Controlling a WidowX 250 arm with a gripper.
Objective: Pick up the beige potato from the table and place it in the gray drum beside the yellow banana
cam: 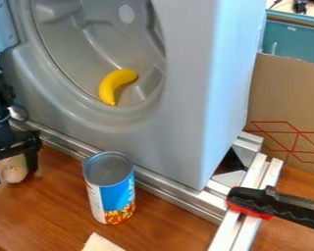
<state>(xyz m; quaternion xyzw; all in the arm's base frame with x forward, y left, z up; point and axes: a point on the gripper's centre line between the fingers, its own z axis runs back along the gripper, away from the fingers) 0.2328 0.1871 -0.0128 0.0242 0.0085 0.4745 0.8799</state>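
At the left edge hangs the black gripper (pixel 14 169), low over the wooden table in front of the grey machine. Its two fingers stand apart, with a pale, rounded object (pixel 15 170) between or just behind them; whether they touch it cannot be told. To the gripper's right, an upright can (pixel 112 188) with a blue, white and orange label stands on the table, its grey end upward. Inside the machine's round grey opening lies a yellow banana (pixel 115 85), above and right of the gripper.
The grey machine (pixel 186 98) rises behind the can, with a metal rail (pixel 172 188) along its base. At right, a black and red clamp (pixel 251 201) sits on the rails beside a cardboard panel (pixel 287 98). A pale flat piece (pixel 100 244) lies at the front edge.
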